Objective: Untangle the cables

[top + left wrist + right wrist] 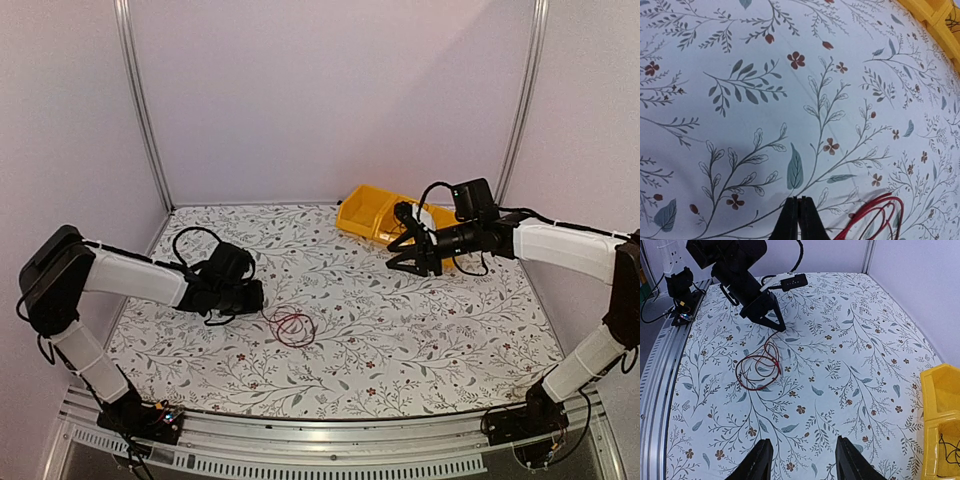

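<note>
Red cable (292, 326) is lying as a loose loop on the worktop (430, 350), left of centre and well apart from the yellow bin (362, 213) at the far right.

Left arm (130, 278) is by far the nearer. Its jaws are sitting low, just beside the loop's left edge. From the left wrist, the jaws are pressed together, and the red strands (875, 215) are curving off to their right and slightly ahead. A red strand is running into the tips and is pinched there.

From the right wrist, the loop (759, 369) is looking roughly round, with no strong long axis. One strand is trailing off it toward the left jaws.

Right arm (560, 245) is hanging in the air by the bin (940, 385), jaws part open and holding nothing. The loop is well apart from them, across the worktop toward the left arm.

Black wire (947, 450) is lying inside the bin's near compartment, likely one cable already sorted out. No white cable is showing in any view.

Judgement: the left arm already holds the red cable. The loop is lying to the right of its jaws, and they can stay shut. The trailing strand is already in their hold.
</note>
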`<state>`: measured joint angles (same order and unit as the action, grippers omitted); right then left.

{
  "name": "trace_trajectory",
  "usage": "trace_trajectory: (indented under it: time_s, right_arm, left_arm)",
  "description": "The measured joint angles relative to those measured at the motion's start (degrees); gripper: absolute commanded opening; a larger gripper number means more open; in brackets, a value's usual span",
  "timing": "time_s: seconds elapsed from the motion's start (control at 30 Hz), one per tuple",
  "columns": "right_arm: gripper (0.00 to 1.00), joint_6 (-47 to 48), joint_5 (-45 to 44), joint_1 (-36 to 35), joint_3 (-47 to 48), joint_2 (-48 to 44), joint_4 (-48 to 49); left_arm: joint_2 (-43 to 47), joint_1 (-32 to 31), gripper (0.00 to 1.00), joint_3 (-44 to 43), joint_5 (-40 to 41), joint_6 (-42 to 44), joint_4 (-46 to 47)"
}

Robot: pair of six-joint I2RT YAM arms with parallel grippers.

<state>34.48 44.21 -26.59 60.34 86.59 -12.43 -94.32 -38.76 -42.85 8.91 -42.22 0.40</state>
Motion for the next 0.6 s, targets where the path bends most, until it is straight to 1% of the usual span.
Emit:
trace_trajectory:
  time_s: [0.07, 0.2, 0.27, 0.37, 0.5, 0.6]
  right_arm:
    - [0.47, -0.2, -0.1, 0.0, 0.0, 0.0, 0.0]
    - [0.48, -1.1, -0.2, 0.0, 0.0, 0.0, 0.1]
    - [0.49, -1.7, 0.0, 0.0, 0.0, 0.0, 0.1]
    - [0.51, -3.5, 0.5, 0.0, 1.5, 0.1, -0.7]
    - [0.55, -6.3, 1.5, -0.2, 8.7, 0.2, -2.6]
    - [0.6, -8.4, 3.0, -1.0, 15.8, 0.2, -3.7]
  left_arm:
    - [3.4, -0.1, 0.0, -1.0, 0.4, 1.9, -1.1]
    - [15.5, -1.1, 0.0, -4.9, 0.7, 8.4, -1.3]
    - [21.2, -2.3, 0.0, -7.6, 0.2, 12.5, 0.2]
    - [27.1, -5.2, 0.0, -11.9, -1.2, 18.6, 1.9]
    - [29.8, -8.1, 0.0, -17.3, -2.6, 24.8, 2.5]
    - [29.8, -8.9, 0.0, -18.9, -3.1, 27.4, 2.1]
